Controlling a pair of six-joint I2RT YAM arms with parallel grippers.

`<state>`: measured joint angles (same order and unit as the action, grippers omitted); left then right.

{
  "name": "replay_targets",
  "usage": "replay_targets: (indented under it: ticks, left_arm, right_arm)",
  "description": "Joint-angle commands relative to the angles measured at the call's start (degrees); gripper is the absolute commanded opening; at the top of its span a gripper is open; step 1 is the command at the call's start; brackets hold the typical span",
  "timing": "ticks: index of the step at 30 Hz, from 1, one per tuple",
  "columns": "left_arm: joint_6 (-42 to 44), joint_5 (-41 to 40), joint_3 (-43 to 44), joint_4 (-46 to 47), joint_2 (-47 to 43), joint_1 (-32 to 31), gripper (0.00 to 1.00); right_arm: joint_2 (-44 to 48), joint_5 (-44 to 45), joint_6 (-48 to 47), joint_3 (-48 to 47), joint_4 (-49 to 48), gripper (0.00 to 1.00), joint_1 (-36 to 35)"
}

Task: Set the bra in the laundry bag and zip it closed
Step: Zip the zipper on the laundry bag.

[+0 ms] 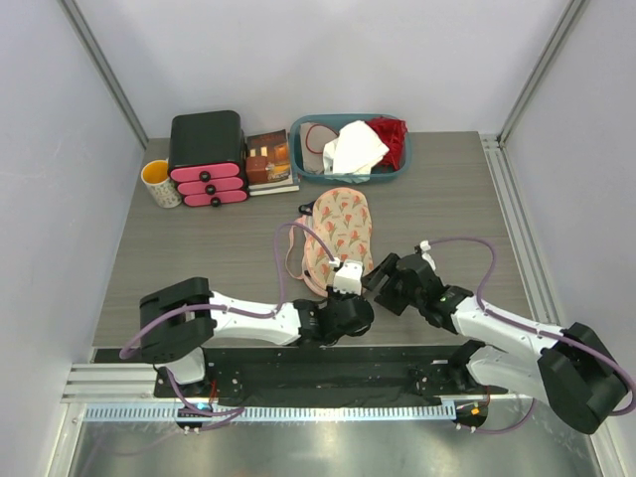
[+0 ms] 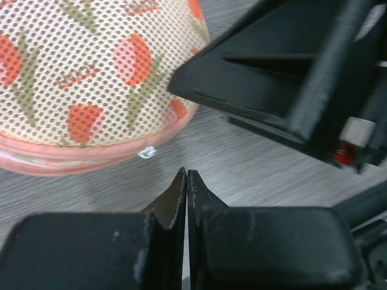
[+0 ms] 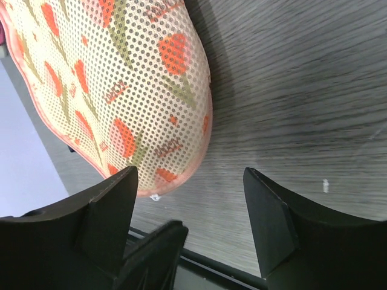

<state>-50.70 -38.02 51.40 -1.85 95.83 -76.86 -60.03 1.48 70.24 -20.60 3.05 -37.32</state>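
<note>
Cream mesh laundry bag (image 1: 338, 231), red-flowered and pink-trimmed, is laid mid-way across the grey wood-grain table (image 1: 199, 248). Just short of its near rim, the left gripper (image 2: 186, 179) is pressed fully together, nothing clamped. Beside that end, the right gripper (image 3: 188, 178) is spread wide.

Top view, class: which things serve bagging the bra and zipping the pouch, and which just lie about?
Job: cream floral mesh laundry bag with pink zip trim; shut left gripper; open right gripper. The bra is not in view.
Lying about: teal plastic basket; black drawer box with pink fronts; yellow-rimmed mug; small book.
</note>
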Motion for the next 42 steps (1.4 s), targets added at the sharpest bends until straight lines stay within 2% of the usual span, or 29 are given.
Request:
replay_targets:
  ticks: [1,4,5,8,12,15,19,23,30,36,37,40,42]
  left_arm:
    - [0.7,1.5,-0.2,2.6,-2.9,0.5,0.0]
    - [-1.1,2.9,-2.3,4.2,-3.8,0.6,0.02]
    - [-1.3,2.9,-3.0,5.1,-3.9,0.6,0.2]
    - [-1.3,0.9,-3.7,6.8,-2.3,0.6,0.44]
    - [-2.0,-3.3,-3.6,7.7,-0.9,0.7,0.5]
    - [-2.9,-7.8,-3.5,8.3,0.5,0.7,0.44]
    - [-2.6,-12.8,-2.8,9.6,2.4,0.7,0.43]
    - [-3.3,-15.5,-0.1,6.7,4.2,0.7,0.41]
    - [-1.6,-16.8,0.4,9.1,5.3,1.0,0.33]
    - [-2.3,-17.4,1.5,7.7,5.9,1.9,0.12]
    - [-2.5,-17.4,1.7,7.5,5.9,2.0,0.06]
    - [-2.7,-17.0,1.6,6.9,5.3,2.2,0.0]
    - [-2.6,-16.6,1.1,7.4,4.9,2.3,0.0]
  right_arm:
    - [-0.8,-0.8,4.5,1.8,-6.9,0.74,0.1]
    - [0.3,-0.3,4.7,2.9,-7.3,0.74,0.1]
    - [0.5,-0.2,4.7,3.1,-7.3,0.74,0.1]
    - [1.2,0.0,4.6,3.6,-7.2,0.74,0.1]
    - [2.5,0.4,4.1,3.9,-6.0,0.74,0.1]
    - [4.0,1.2,4.1,4.3,-5.3,0.74,0.1]
    - [4.6,1.4,3.9,4.3,-5.2,0.74,0.1]
    - [3.4,0.8,3.4,3.6,-5.1,0.73,0.2]
    - [3.2,0.5,3.1,3.3,-5.1,0.73,0.2]
    - [4.0,0.5,3.0,3.4,-4.9,0.74,0.2]
    - [3.9,0.5,3.1,3.5,-4.9,0.74,0.2]
    - [3.8,1.1,3.4,3.5,-4.7,0.74,0.2]
    - [3.7,1.3,3.8,3.3,-4.8,0.75,0.2]
